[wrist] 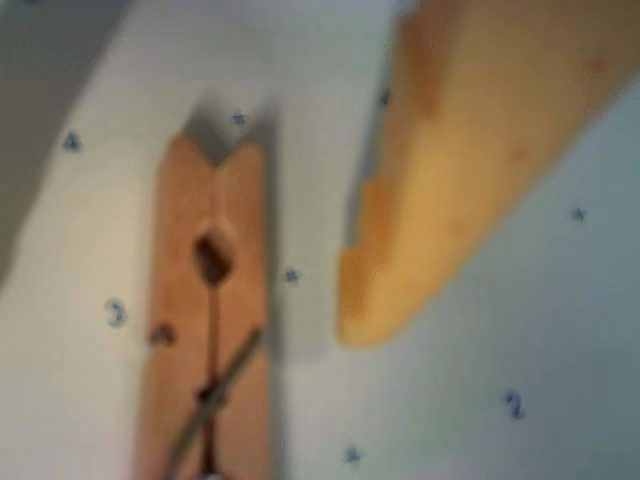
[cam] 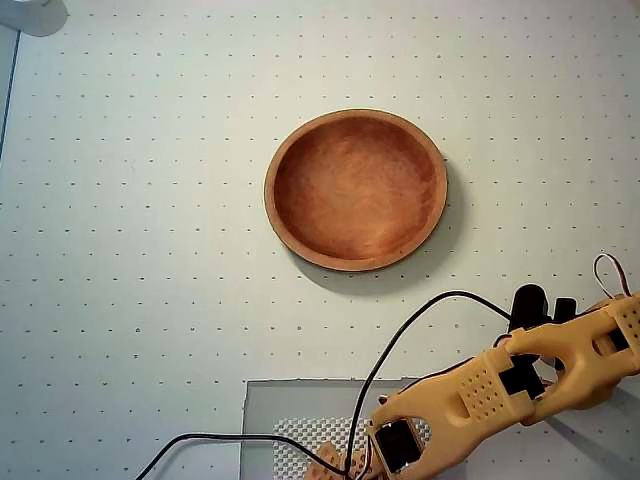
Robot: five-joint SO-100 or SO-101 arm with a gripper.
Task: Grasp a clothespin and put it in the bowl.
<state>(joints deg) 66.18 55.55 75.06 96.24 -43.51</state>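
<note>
In the wrist view a light-tan wooden clothespin [wrist: 210, 310] with a metal spring lies flat on the dotted white table, very close and blurred. My gripper [wrist: 190, 285] is low over it and open. One tan finger [wrist: 450, 170] stands just right of the clothespin without touching it, and a grey blur at the left edge is the other side. In the overhead view the reddish-brown wooden bowl [cam: 355, 190] sits empty at the middle. My tan arm [cam: 540, 375] reaches to the lower right and hides the clothespin and the gripper tips there.
A grey mat [cam: 300, 420] with a perforated patch lies at the bottom edge by the arm's base. A black cable [cam: 400, 335] loops from the arm across the table. A white object [cam: 30, 15] sits in the top-left corner.
</note>
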